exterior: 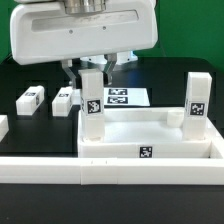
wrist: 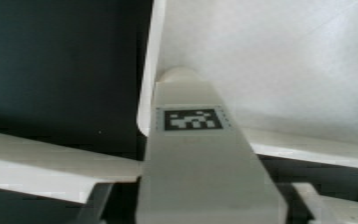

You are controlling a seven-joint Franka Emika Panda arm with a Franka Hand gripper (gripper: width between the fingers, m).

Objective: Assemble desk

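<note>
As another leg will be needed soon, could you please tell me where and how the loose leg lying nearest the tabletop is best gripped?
Probably at mid-length of the loose leg, coming straight down from above and closing across its two long side faces. It lies flat on the black table, a square post with parallel sides, beside the tabletop.

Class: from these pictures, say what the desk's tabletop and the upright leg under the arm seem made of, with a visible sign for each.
Tabletop: probably white plastic, matt; even colour, raised rim, no grain. Upright leg: likely the same plastic, smooth; uniform white faces, crisp edges. Its tag looks like printed paper.
</note>
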